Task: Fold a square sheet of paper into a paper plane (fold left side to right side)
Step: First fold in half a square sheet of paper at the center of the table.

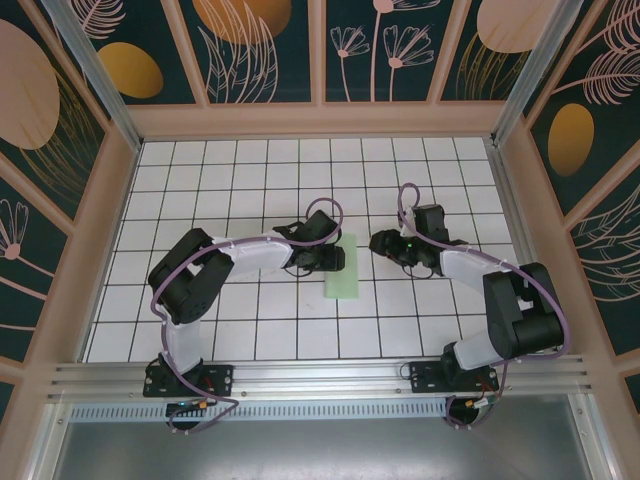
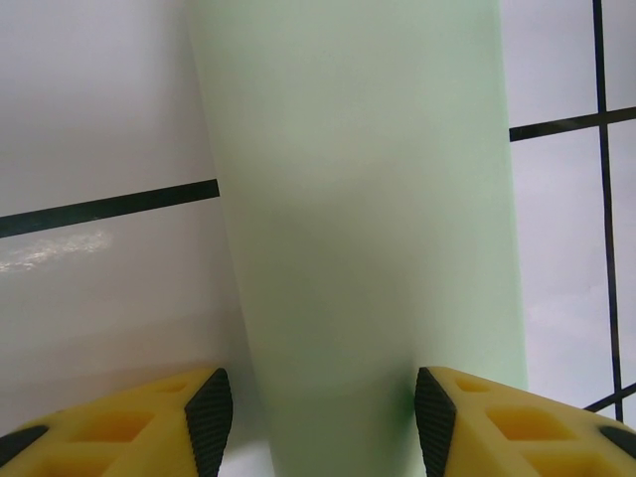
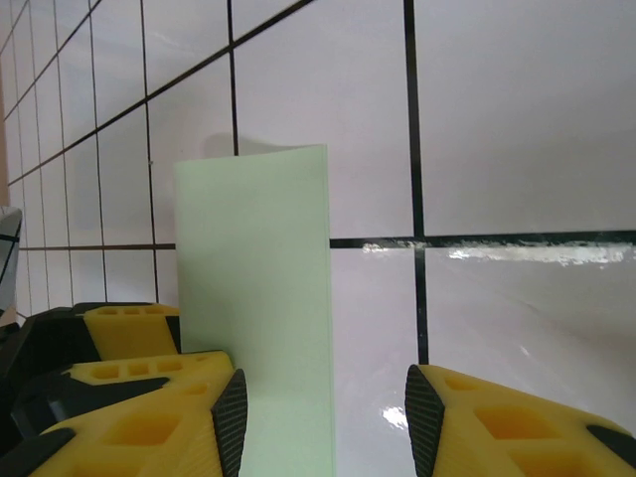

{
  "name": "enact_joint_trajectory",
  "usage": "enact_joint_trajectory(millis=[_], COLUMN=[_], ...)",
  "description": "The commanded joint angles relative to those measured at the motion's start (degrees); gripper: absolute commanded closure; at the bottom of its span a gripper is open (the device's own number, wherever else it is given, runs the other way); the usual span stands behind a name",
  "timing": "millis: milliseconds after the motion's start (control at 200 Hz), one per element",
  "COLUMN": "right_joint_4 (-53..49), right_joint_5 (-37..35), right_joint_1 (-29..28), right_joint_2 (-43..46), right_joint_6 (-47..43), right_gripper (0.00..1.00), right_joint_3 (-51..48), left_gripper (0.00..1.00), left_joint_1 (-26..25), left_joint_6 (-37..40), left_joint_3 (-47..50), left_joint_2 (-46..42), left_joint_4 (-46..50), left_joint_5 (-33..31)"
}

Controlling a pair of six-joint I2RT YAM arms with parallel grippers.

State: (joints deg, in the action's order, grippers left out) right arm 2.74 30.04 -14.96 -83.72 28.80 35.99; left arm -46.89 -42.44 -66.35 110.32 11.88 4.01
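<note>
- Left wrist view: the left hand [image 2: 318, 422] is released, with its pads on either side of the left long edge of the sheet of paper [image 2: 368, 199], not pinching it.
- The sheet, already a narrow folded strip, lies flat on the surface [image 2: 99, 119]. Its long axis runs straight ahead.
- The right hand [image 3: 323, 412], also released, sits just right of the sheet, near but apart.
- The left arm is the closer one, so I judge the next crease falls to it.
</note>
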Motion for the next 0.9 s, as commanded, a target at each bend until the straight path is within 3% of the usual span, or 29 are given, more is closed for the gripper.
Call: enact_joint_trajectory(millis=[0, 250, 410, 611, 896], right_joint_4=[-0.6, 0.21, 1.13, 2.06, 3.17], right_joint_5=[1.24, 3.55, 4.84, 5.99, 6.04], right_joint_1=[0.35, -0.05, -0.96, -2.94, -5.69], right_joint_2=[1.29, 0.49, -1.14, -2.95, -5.03], right_joint_6=[-0.32, 0.86, 2.03, 3.14, 5.11], right_gripper=[0.51, 0.51, 0.56, 0.69, 0.73], right_joint_3=[-0.74, -1.01, -1.31, -0.96, -0.57], left_gripper=[0.45, 0.45, 0.45, 0.45, 0.45], left_joint_1=[-0.63, -0.65, -0.69, -0.7, -0.74], left_joint_6=[1.22, 1.13, 1.13, 1.12, 1.13], left_joint_3=[-0.45, -0.79, -0.98, -0.97, -0.98], left_joint_2=[3.45, 3.66, 3.7, 3.75, 3.76], left_joint_4=[0.78, 0.91, 1.03, 1.13, 1.17], left_joint_5=[0.52, 0.46, 0.43, 0.3, 0.3])
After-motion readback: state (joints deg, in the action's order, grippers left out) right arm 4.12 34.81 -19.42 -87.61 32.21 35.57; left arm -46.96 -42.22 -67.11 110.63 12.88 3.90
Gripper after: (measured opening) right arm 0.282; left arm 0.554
